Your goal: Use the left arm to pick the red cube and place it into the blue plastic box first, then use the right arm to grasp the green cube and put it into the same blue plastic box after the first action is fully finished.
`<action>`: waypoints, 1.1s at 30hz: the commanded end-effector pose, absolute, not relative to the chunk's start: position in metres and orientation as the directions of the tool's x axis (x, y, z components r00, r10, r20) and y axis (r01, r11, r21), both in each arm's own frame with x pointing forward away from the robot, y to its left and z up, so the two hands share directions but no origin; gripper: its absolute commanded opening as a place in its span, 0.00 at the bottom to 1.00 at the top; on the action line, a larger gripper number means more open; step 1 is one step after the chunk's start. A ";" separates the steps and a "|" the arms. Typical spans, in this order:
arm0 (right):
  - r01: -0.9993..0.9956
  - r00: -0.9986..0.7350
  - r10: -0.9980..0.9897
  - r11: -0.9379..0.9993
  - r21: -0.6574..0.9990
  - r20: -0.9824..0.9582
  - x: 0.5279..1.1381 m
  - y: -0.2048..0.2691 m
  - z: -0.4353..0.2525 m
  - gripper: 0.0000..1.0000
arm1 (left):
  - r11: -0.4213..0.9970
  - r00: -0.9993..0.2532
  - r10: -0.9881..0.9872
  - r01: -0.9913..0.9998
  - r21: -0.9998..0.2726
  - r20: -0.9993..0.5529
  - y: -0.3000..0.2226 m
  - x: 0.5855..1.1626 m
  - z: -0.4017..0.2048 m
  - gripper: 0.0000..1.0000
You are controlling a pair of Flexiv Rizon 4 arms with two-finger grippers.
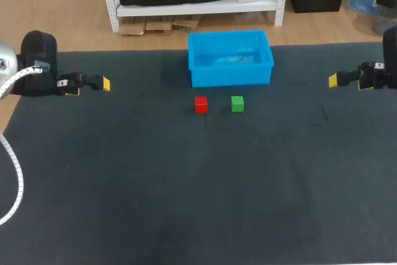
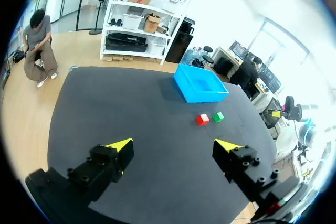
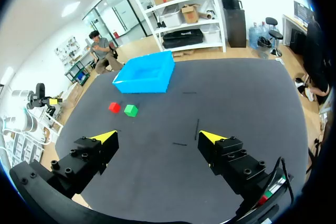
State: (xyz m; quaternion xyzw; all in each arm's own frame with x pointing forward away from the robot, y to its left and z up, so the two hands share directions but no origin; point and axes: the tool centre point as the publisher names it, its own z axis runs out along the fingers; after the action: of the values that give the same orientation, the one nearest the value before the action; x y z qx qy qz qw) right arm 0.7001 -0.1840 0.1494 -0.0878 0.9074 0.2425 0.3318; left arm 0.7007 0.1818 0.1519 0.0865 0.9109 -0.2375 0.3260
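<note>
Head view: we saw the red cube (image 1: pixel 201 104) on the bench (image 1: pixel 186 184) near the blue plastic box (image 1: pixel 231 76), green cube (image 1: pixel 237 103) just beside it; our left tool (image 2: pixel 173 148) and right tool (image 3: pixel 160 137) gaped open.

The left gripper (image 2: pixel 173 145) and the right gripper (image 3: pixel 158 137) were held wide open, each arm positioned at its own side.

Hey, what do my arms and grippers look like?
The left gripper and right gripper have black blocky fingers with screw holes and yellow wedge tips. The left arm is black with a silver joint and a white ribbed cable.
</note>
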 end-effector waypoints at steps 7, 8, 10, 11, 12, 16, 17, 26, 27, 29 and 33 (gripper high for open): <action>-0.321 -0.765 0.001 0.867 0.382 -0.644 0.700 -0.184 0.149 1.00 | 0.870 -0.770 0.002 0.316 -0.379 -0.638 0.183 0.701 0.151 1.00; -0.321 -0.765 0.001 0.867 0.382 -0.644 0.700 -0.184 0.149 1.00 | 0.870 -0.770 0.002 0.316 -0.379 -0.638 0.183 0.701 0.151 1.00; -0.321 -0.765 0.001 0.867 0.382 -0.644 0.700 -0.184 0.149 1.00 | 0.870 -0.770 0.002 0.316 -0.379 -0.638 0.183 0.701 0.151 1.00; -0.321 -0.765 0.001 0.867 0.382 -0.644 0.700 -0.184 0.149 1.00 | 0.870 -0.770 0.002 0.316 -0.379 -0.638 0.183 0.701 0.151 1.00; -0.321 -0.765 0.001 0.867 0.382 -0.644 0.700 -0.184 0.149 1.00 | 0.870 -0.770 0.002 0.316 -0.379 -0.638 0.183 0.701 0.151 1.00; -0.321 -0.765 0.001 0.867 0.382 -0.644 0.700 -0.184 0.149 1.00 | 0.870 -0.770 0.002 0.316 -0.379 -0.638 0.183 0.701 0.151 1.00; -0.321 -0.765 0.001 0.867 0.382 -0.644 0.700 -0.184 0.149 1.00 | 0.870 -0.770 0.002 0.316 -0.379 -0.638 0.183 0.701 0.151 1.00; -0.321 -0.765 0.001 0.867 0.382 -0.644 0.700 -0.184 0.149 1.00 | 0.871 -0.769 0.004 0.316 -0.376 -0.639 0.182 0.700 0.154 1.00; -0.321 -0.765 0.001 0.867 0.382 -0.644 0.700 -0.184 0.149 1.00 | 0.871 -0.770 0.004 0.316 -0.375 -0.639 0.182 0.700 0.154 1.00; -0.321 -0.765 0.001 0.867 0.382 -0.644 0.700 -0.184 0.149 1.00 | 0.873 -0.771 0.004 0.314 -0.374 -0.637 0.182 0.700 0.155 1.00; -0.321 -0.765 0.001 0.867 0.382 -0.644 0.700 -0.184 0.149 1.00 | 0.874 -0.774 0.005 0.311 -0.373 -0.633 0.179 0.700 0.157 1.00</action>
State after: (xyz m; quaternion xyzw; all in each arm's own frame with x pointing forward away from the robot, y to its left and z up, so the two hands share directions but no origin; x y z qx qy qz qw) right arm 0.7001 -0.1840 0.1494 -0.0878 0.9074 0.2425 0.3318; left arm 0.7004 0.1802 0.1553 0.0875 0.9105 -0.2378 0.3268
